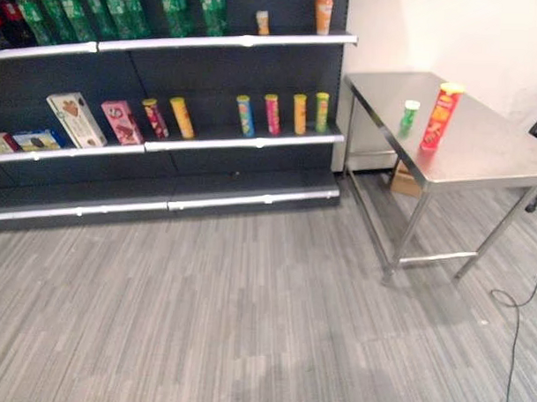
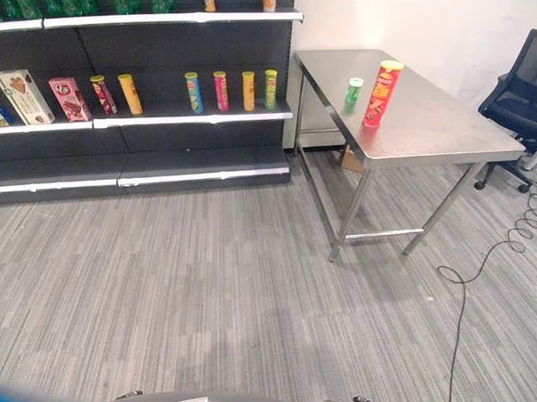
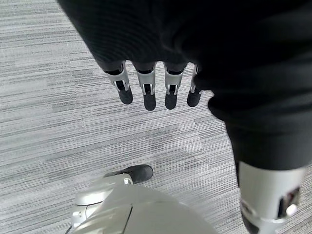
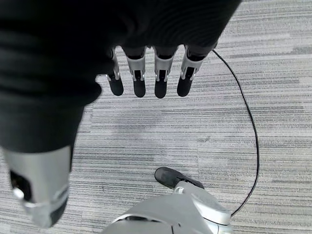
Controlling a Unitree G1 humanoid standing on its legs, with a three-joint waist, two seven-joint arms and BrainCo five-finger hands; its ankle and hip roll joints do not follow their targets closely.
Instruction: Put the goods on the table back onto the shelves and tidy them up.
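Note:
A tall red chip can (image 1: 440, 117) with a yellow lid stands on the steel table (image 1: 482, 151) at the right. A short green can (image 1: 409, 115) stands just left of it. On the dark shelves (image 1: 244, 144) at the back left, the middle board carries several upright chip cans (image 1: 272, 114) and two leaning ones (image 1: 181, 117). My left hand (image 3: 156, 90) hangs over the grey carpet with straight fingers and holds nothing. My right hand (image 4: 146, 78) hangs the same way, open and empty.
Snack boxes (image 1: 76, 118) lean on the middle shelf at the left. Green bottles (image 1: 125, 9) and two small cans (image 1: 323, 15) stand on the top shelf. A black office chair (image 2: 525, 95) stands right of the table. Wide grey carpet (image 1: 247, 297) lies in front.

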